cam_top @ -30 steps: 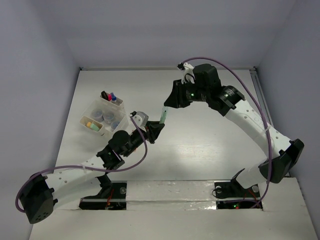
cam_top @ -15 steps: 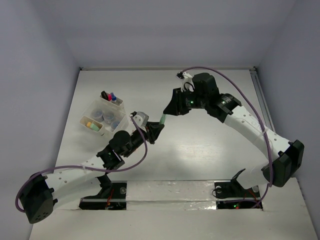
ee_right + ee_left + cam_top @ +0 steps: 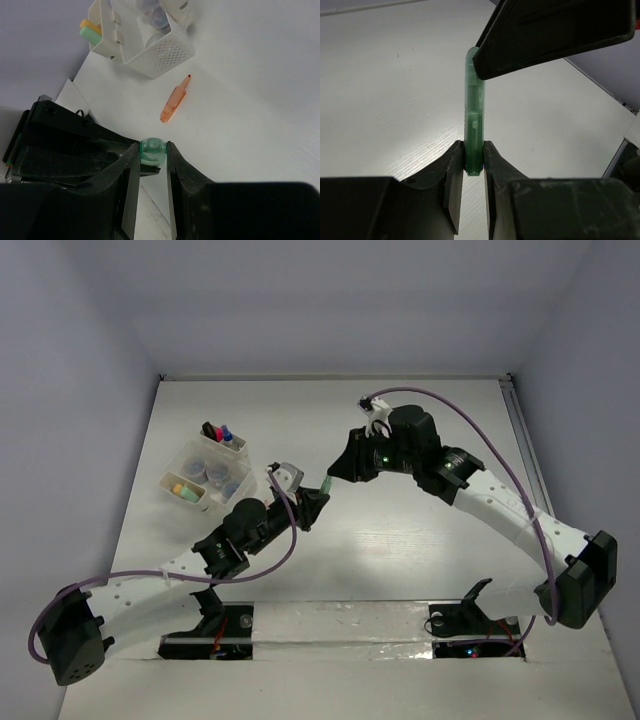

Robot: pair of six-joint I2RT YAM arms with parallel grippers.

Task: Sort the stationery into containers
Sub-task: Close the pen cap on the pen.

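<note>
The bins [image 3: 188, 452] sit on the bench [image 3: 400, 550] at its far left. Within the cluster, upright markers [image 3: 218, 432] occupy the far compartment, three jars [image 3: 212, 471] the middle one, and short pieces [image 3: 184, 489] the near-left one. Right of the bins, near the bench centre, the held marker [image 3: 327, 483] spans the two tools. The left tool [image 3: 312, 502] pinches its near-left end and the right tool [image 3: 338, 472] its far-right end. A loose marker [image 3: 175, 99] lies flat on the bench between the bins and the held marker.
</note>
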